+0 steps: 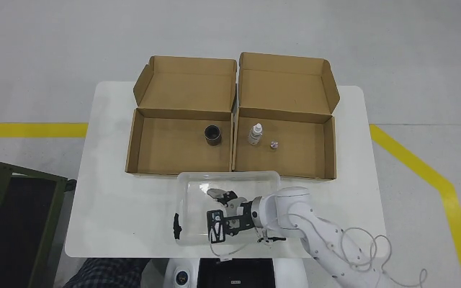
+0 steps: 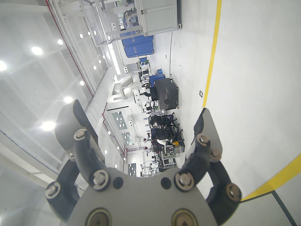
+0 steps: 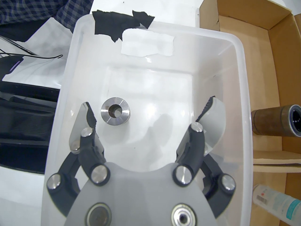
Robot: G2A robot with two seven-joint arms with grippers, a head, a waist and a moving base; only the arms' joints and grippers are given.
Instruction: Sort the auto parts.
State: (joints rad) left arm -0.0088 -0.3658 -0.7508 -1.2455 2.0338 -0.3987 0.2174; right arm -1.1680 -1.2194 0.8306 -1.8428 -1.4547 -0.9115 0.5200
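Plastic bin (image 3: 237, 71) holds the downward-pointing, wide-open right tool (image 3: 150, 109).

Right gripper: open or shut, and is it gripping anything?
Open, gripping nothing. The right gripper hangs spread wide inside the clear bin; the metal ring lies loose on the bin floor near one finger.

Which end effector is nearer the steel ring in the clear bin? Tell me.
Right. The right end effector hangs open over the clear bin, the steel ring beside one finger. The left end effector points out at the hall floor.
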